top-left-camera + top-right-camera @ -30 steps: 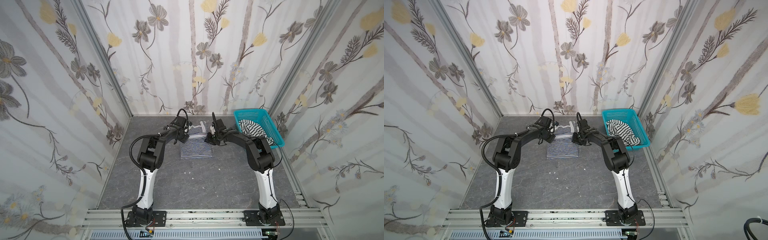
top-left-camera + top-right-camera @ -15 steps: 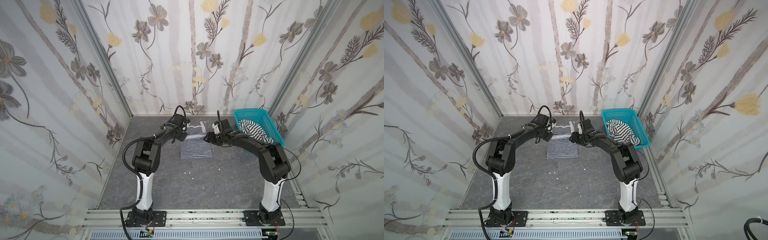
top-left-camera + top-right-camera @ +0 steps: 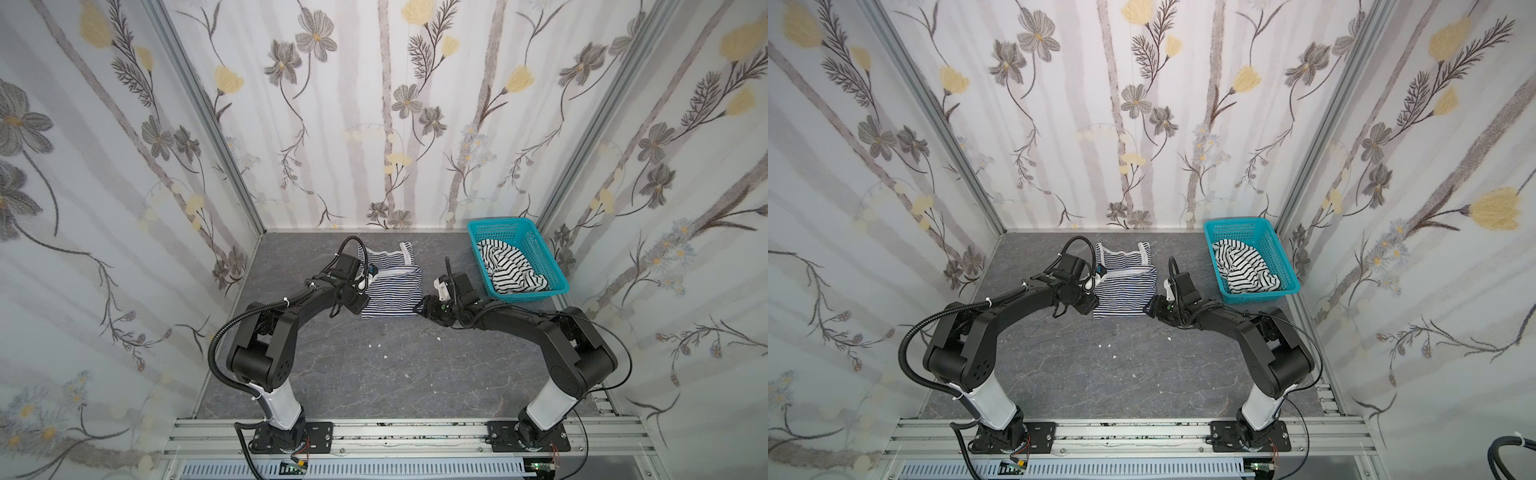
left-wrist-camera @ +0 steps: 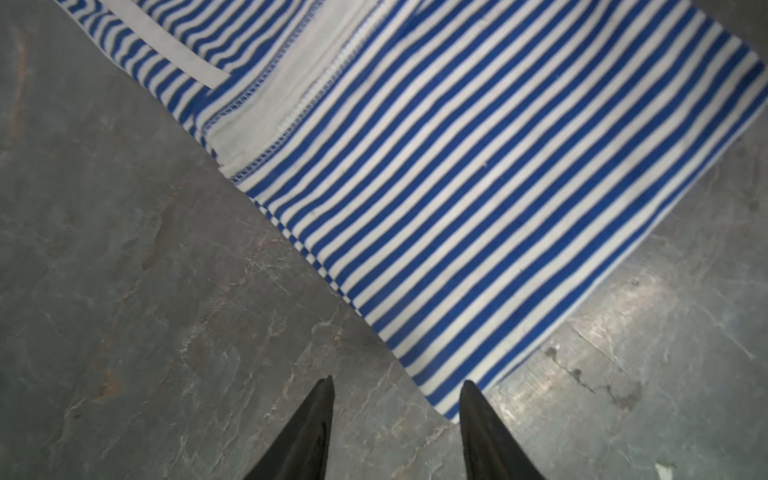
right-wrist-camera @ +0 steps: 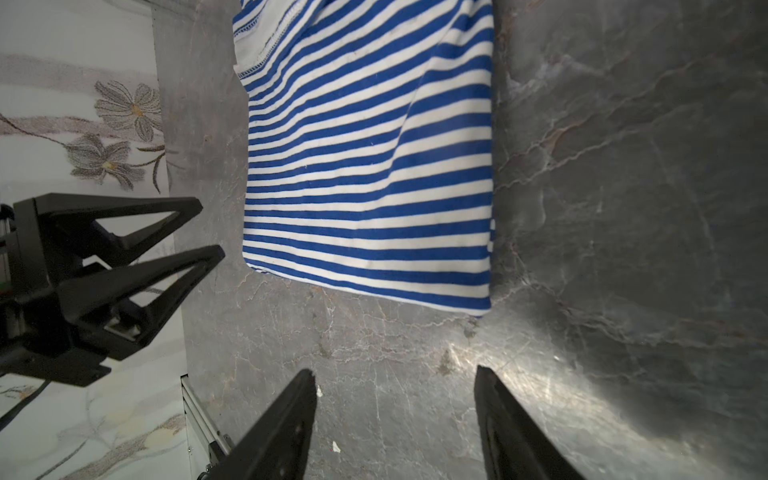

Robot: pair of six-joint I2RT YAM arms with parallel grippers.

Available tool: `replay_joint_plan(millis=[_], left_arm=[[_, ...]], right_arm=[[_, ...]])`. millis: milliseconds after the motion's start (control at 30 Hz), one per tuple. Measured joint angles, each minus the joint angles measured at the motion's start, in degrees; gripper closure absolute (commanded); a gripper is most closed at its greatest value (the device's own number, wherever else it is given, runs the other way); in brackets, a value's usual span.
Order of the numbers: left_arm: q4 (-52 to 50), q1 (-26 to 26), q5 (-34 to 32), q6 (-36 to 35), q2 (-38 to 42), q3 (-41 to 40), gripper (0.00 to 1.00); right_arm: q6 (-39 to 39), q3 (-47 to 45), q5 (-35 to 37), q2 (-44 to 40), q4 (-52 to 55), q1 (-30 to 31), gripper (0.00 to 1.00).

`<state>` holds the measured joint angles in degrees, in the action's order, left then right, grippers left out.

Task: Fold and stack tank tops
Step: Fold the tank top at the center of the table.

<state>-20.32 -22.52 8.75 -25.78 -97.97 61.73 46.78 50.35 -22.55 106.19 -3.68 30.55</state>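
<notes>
A tank top with fine navy-and-white stripes (image 3: pixel 390 291) (image 3: pixel 1125 293) lies folded flat on the grey table, straps toward the back wall. My left gripper (image 3: pixel 337 311) (image 4: pixel 397 380) hovers open over bare table just off its near-left corner, and the stripes (image 4: pixel 478 187) cover the upper part of that wrist view. My right gripper (image 3: pixel 419 309) (image 5: pixel 395 374) stands open off the near-right corner, apart from the cloth (image 5: pixel 365 166). Nothing is between either pair of fingers. A second tank top, white with wider black stripes (image 3: pixel 509 268) (image 3: pixel 1246 268), lies crumpled in the basket.
The teal perforated basket (image 3: pixel 494 226) (image 3: pixel 1233 224) stands at the back right against the wall. Small white specks (image 3: pixel 376 345) dot the grey table in front of the folded top. Flowered walls close three sides; an aluminium rail (image 3: pixel 374 432) runs along the front.
Both grippers have opened, let go of the fine-striped top and drawn back from its far part to its near corners. The top now lies folded on the table.
</notes>
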Motion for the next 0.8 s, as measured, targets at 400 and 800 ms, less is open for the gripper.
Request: replay_joint_plan(millis=[400,800], left_arm=[[6.0,-3.7,-3.1,-3.5,0.2,-4.5,0.48],[8.5,-4.4,-4.5,-4.2,0.1,-4.5,0.47]], right_arm=[[6.1,-2.1,0.7,4.4,-7.1,-0.9,0.49],[8.2,-2.2,0.2,7.0,-11.9,-1.4,0.59]])
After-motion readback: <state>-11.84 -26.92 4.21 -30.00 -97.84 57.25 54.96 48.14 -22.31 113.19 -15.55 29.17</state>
